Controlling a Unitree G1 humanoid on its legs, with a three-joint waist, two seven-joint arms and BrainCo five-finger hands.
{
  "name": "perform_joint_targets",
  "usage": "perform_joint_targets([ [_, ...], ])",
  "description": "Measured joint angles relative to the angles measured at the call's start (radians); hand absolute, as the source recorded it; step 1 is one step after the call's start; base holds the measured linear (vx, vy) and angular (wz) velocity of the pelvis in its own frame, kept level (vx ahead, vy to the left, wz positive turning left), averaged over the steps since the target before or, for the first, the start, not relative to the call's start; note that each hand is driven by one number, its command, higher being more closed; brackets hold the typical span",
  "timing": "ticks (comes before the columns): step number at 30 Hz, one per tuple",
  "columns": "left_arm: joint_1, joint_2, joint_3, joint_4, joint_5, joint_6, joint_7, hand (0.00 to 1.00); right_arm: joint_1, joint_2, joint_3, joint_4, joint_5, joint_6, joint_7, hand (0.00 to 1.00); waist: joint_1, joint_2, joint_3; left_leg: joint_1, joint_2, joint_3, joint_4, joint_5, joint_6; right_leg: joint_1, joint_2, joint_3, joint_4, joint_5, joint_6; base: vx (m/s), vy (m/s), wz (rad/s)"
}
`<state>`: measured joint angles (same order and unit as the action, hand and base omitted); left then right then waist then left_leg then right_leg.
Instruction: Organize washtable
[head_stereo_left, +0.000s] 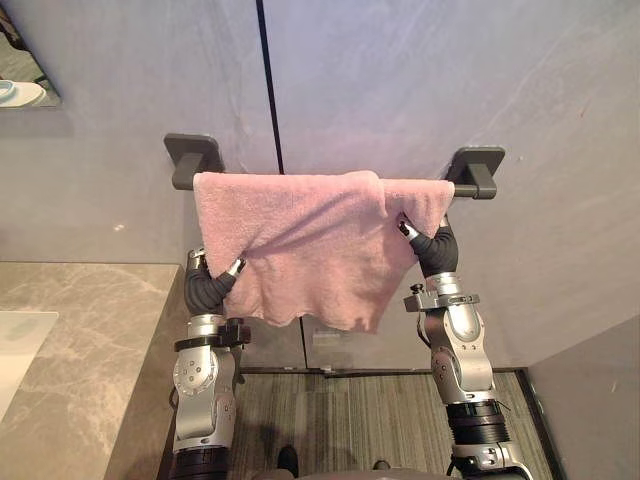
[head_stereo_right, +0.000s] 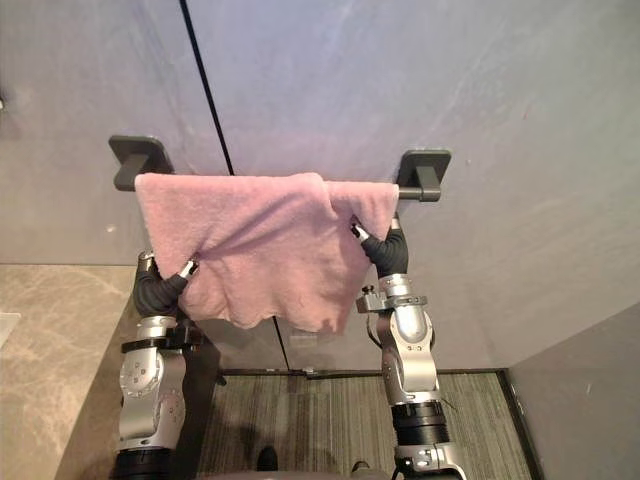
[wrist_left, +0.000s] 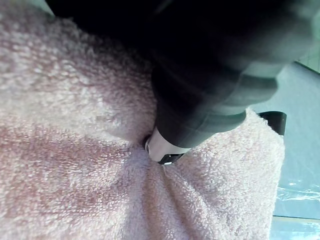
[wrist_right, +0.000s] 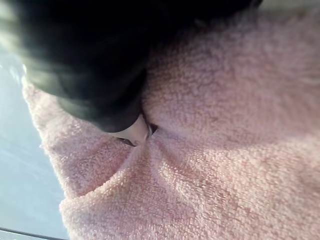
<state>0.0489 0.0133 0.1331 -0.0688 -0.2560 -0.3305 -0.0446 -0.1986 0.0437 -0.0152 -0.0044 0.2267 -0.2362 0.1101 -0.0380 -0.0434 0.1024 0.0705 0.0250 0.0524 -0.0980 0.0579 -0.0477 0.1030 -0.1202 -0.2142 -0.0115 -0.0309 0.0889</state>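
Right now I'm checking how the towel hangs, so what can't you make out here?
Grip of the left hand and right hand: buried in the pink towel, in eye and wrist views alike.
Middle of the towel bar: covered by the towel.
Rest of the sink: cut off by the left eye view's left edge.

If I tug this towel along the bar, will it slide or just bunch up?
Probably bunch: the towel is floppy, hanging in uneven folds over the bar and puckering at the left hand. It looks like light terry, so likely grippy rather than slippery. Draped unevenly, it may slip off if pulled down.
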Motion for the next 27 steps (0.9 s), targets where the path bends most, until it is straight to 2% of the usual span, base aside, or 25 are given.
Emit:
perform_joint_targets([
  [14,0.000,0.000,-0.004,0.001,0.001,0.011,-0.043,1.00,-0.012,0.000,-0.036,0.003,0.006,-0.001,0.000,1.00,-0.001,0.007,0.006,0.003,-0.005,-0.001,0.000,-0.002,0.003,0.004,-0.005,0.000,0.000,-0.001,0.003,-0.01,-0.002,0.00],
  [27,-0.011,0.000,-0.013,0.022,0.002,0.013,-0.046,1.00,-0.014,-0.011,-0.048,0.004,0.006,-0.001,0.000,1.00,-0.007,0.007,0.008,0.003,-0.007,0.000,0.001,-0.004,0.005,0.005,-0.007,0.000,-0.003,-0.001,0.004,0.00,0.000,0.00],
])
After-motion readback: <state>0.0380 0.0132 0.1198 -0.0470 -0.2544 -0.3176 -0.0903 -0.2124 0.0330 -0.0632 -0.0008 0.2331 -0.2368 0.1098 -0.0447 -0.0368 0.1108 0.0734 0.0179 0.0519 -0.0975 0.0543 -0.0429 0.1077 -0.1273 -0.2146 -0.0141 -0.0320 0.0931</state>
